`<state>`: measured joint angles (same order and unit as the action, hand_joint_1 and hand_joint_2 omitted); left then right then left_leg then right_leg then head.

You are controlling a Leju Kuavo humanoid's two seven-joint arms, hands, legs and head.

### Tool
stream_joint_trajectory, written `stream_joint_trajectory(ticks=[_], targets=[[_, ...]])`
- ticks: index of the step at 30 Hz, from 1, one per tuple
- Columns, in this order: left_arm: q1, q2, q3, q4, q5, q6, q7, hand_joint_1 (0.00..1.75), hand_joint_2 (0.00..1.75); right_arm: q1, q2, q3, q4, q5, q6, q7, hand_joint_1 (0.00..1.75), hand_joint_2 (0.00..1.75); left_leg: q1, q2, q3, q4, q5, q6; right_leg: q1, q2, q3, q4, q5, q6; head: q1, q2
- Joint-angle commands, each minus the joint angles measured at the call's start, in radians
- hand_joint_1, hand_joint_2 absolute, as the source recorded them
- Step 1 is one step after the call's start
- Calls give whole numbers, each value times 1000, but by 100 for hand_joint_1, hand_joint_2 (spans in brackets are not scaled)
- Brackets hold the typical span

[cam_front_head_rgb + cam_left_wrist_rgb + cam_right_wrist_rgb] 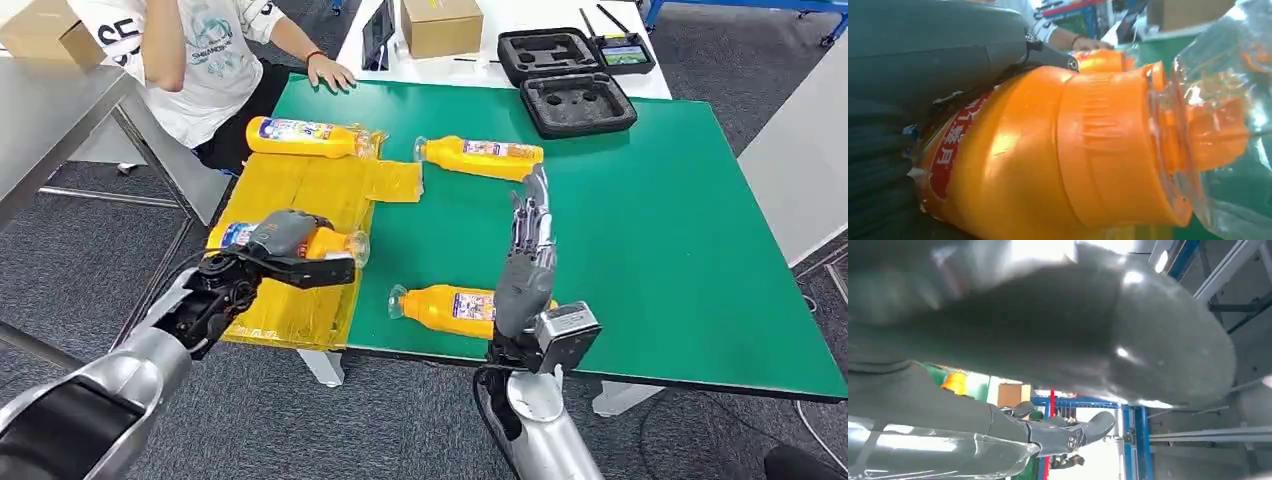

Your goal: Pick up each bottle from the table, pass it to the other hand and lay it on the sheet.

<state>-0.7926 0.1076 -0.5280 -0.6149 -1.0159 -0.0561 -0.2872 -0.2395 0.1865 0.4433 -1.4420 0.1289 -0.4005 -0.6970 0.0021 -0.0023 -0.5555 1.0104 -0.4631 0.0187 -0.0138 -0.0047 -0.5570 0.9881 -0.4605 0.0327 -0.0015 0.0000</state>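
Left fingers (300,268) gripping orange-filled bottle (335,243), over sheet (300,190)

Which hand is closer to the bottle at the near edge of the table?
Right. The right hand rises open right over that bottle, hiding part of it; the left hand is off over the yellow sheet, gripping another bottle.

Left hand (275,255) clenched around its load; right hand (527,250) flat, fingers outstretched.

Orange bottles (478,158) with red-white labels, yellow sheet (310,200), green table (650,220)
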Motion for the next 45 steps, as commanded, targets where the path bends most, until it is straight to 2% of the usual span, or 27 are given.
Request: stream_joint_trajectory(ticks=[1,2,3,20,38,39,41,42,43,44,45], targets=[[-109,-24,-58,196,6,-40,-6,175,175,-48,-7,2,105,-7,0,-1,0,0,1,0,0,1,0,-1,1,0,0,0,0,-1,0,0],[-106,-28,-52,203,12,-39,-1,175,175,-44,-4,-3,115,-19,6,-1,0,0,2,0,0,1,0,-1,2,0,1,0,1,-1,0,0],[-106,-26,-56,212,6,-40,7,175,175,-44,-4,-5,125,-27,18,-1,0,175,2,0,-1,2,0,-1,2,0,0,0,1,-2,0,0],[-42,-40,-56,265,-17,-34,55,175,175,-42,9,-3,176,-18,40,-1,0,175,1,1,0,0,0,-1,1,1,1,-1,0,-1,0,0],[-46,-51,-45,294,-44,-92,56,175,175,-75,30,-16,218,-21,58,-1,0,175,1,1,0,0,1,-2,1,1,1,-1,1,-1,0,0],[-47,-52,-41,298,-42,-107,49,155,175,-77,31,-16,222,-19,57,-1,0,175,1,1,1,-1,1,-2,1,1,1,0,1,-1,0,0],[-48,-51,-40,299,-42,-112,48,157,175,-79,32,-17,224,-19,58,-1,0,175,1,1,1,0,1,-2,1,1,1,-1,1,-1,0,0],[-48,-52,-36,302,-39,-119,46,126,175,-84,33,-18,229,-20,58,-1,0,175,1,1,1,0,1,-2,1,1,1,-1,1,-1,0,0],[-48,-51,-37,303,-41,-127,45,82,175,-87,33,-18,231,-20,59,-1,0,175,0,1,1,0,1,-1,1,1,1,0,1,-1,0,0],[-48,-51,-37,303,-41,-127,45,82,175,-87,33,-18,231,-20,59,-1,0,175,0,0,0,0,1,-1,0,1,0,0,0,-1,0,0],[-46,-49,-32,302,-37,-135,32,23,0,-89,34,-19,234,-19,56,-1,0,175,1,1,1,0,1,-2,1,1,1,0,1,-1,0,0]])
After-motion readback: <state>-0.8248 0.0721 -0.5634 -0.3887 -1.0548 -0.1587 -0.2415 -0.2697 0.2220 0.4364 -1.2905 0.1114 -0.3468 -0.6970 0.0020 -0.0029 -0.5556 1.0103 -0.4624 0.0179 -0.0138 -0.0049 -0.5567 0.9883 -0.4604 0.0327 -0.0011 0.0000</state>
